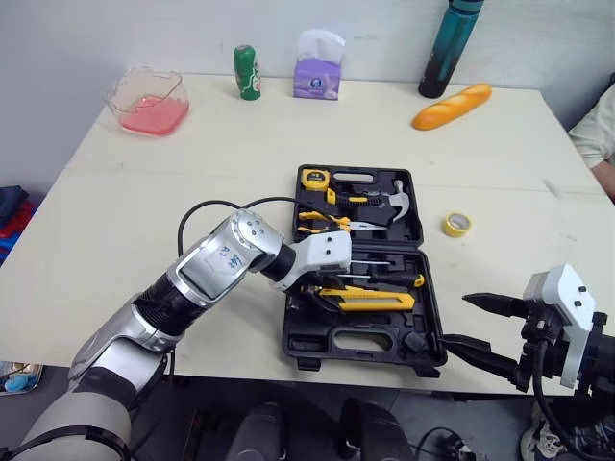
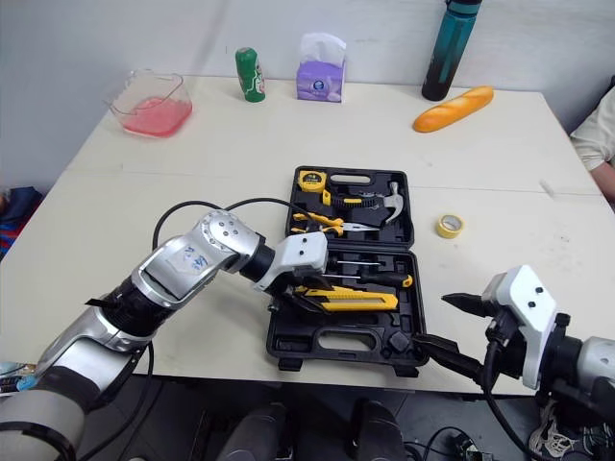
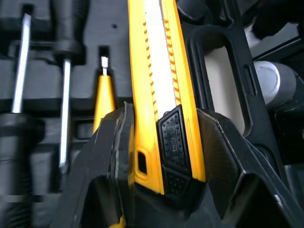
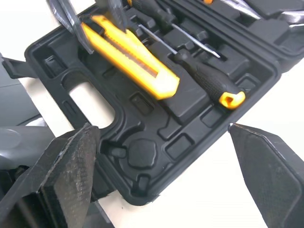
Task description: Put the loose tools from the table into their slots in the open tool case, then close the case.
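Note:
The black tool case (image 1: 317,344) lies open near the table's front edge. Its far half holds a tape measure (image 1: 313,178), pliers (image 1: 322,221) and a hammer (image 1: 394,200). Screwdrivers (image 1: 384,274) lie in the near half. My left gripper (image 1: 307,290) is shut on the handle end of a yellow utility knife (image 1: 373,299), held low and slanted over the near half; its grip on the utility knife (image 3: 164,95) is close up in the left wrist view. My right gripper (image 1: 456,319) stands open just off the case's front right corner. A yellow tape roll (image 1: 456,224) lies loose to the right of the case.
Along the table's far edge stand a pink container (image 1: 149,101), a green can (image 1: 247,72), a tissue box (image 1: 319,67), a teal bottle (image 1: 450,43) and a bread loaf (image 1: 452,106). A person's sleeve (image 1: 601,125) shows at the right edge.

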You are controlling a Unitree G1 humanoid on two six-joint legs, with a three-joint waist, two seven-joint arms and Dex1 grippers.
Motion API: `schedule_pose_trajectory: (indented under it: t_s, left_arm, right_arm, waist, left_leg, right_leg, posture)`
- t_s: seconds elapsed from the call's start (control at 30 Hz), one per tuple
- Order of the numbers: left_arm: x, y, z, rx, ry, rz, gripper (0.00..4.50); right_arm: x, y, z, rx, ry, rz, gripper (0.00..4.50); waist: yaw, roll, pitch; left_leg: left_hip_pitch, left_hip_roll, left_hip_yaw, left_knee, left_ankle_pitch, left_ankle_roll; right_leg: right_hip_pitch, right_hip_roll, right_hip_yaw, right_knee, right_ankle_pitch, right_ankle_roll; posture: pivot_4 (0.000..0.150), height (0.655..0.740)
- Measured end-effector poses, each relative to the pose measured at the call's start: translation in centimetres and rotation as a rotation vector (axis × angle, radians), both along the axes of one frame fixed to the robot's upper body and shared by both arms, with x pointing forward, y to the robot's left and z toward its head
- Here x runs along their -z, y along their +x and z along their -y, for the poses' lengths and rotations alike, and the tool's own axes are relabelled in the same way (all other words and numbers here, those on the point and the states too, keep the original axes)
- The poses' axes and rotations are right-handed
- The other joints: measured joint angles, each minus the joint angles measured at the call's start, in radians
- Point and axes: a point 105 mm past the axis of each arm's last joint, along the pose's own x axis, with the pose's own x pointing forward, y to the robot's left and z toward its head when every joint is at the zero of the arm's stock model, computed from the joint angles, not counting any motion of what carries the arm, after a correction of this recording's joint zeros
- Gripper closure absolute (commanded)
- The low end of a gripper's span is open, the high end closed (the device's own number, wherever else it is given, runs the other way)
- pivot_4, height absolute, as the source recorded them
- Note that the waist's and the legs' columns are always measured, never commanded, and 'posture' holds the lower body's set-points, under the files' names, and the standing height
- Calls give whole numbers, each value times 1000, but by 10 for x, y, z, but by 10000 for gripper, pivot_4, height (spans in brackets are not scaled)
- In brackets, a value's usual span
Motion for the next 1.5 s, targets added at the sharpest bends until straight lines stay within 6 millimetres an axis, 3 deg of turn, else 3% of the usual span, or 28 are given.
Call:
schedule_pose_trajectory:
  t_s: [0.37, 0.57, 0.6, 0.67, 0.8, 0.9, 1.1, 1.17, 1.37, 1.5]
  left_arm:
    - [11, -4, -2, 37, 41, 10, 29350]
    - [9, -1, -3, 46, 28, 41, 2959]
    - [8, -2, -4, 57, 29, 46, 552]
    - [2, -3, -8, 55, 10, 13, 552]
    - [-32, -7, -6, 92, -146, -33, 552]
    - [-38, -13, 6, 166, -293, -30, 9099]
    - [-7, -1, 8, 170, -373, 16, 37491]
    - [-1, 3, 11, 156, -372, 17, 44341]
    - [20, 6, 7, 166, -277, 29, 44341]
    - [24, 3, 7, 204, -232, 66, 44341]
  right_arm:
    - [2, -5, -1, 9, -1, 5, 0]
    - [2, 0, -5, -7, 10, 10, 0]
    - [3, 0, -6, -9, 10, 8, 0]
    - [4, 0, -6, -12, 12, 2, 0]
    - [2, 0, -6, -23, 19, 7, 0]
    - [-1, 2, -12, -52, 31, 27, 0]
    - [1, 3, -18, -80, 44, 19, 0]
    - [1, 3, -21, -105, 43, 10, 0]
    - [2, 4, -26, -124, 46, 7, 0]
    - [4, 6, -23, -109, 46, -3, 0]
  waist:
    - [1, 0, 0]
    - [3, 0, 0]
    - [3, 0, 0]
    - [2, 0, 0]
    - [1, 0, 0]
    - [1, 0, 0]
    - [1, 0, 0]
    - [3, 0, 0]
    - [1, 0, 0]
    - [2, 0, 0]
  left_leg:
    - [0, 0, -1, 0, 0, 0]
    - [-1, 0, -1, 0, 0, 0]
    - [-1, 0, -1, 0, 0, 0]
    - [-1, 0, -1, 0, 0, 0]
    - [0, 0, -1, 1, 0, 0]
    - [0, -1, -1, 1, 0, 0]
    - [0, -1, 0, 1, 0, 1]
    - [0, -1, -1, 1, 0, 1]
    - [0, -1, 0, 1, 0, 1]
    - [0, -1, -1, 1, -1, 1]
  right_leg:
    - [0, 0, 2, -1, 0, 0]
    - [0, 0, 1, -1, 0, 0]
    - [0, 0, 1, -1, 0, 0]
    - [0, 0, 1, -1, 0, 0]
    - [1, -1, 1, 0, 0, 0]
    - [1, -1, 1, 0, 0, 0]
    - [1, 0, -2, 0, 0, 0]
    - [1, -1, -2, -1, 1, 0]
    - [1, -1, -3, -1, 1, 0]
    - [1, -1, -3, -1, 1, 0]
  posture:
    - [1500, 7400]
    - [1500, 7400]
    - [1500, 7400]
    - [1500, 7400]
    - [1500, 7400]
    - [1500, 7400]
    - [1500, 7400]
    - [1500, 7400]
    - [1500, 7400]
    - [1500, 7400]
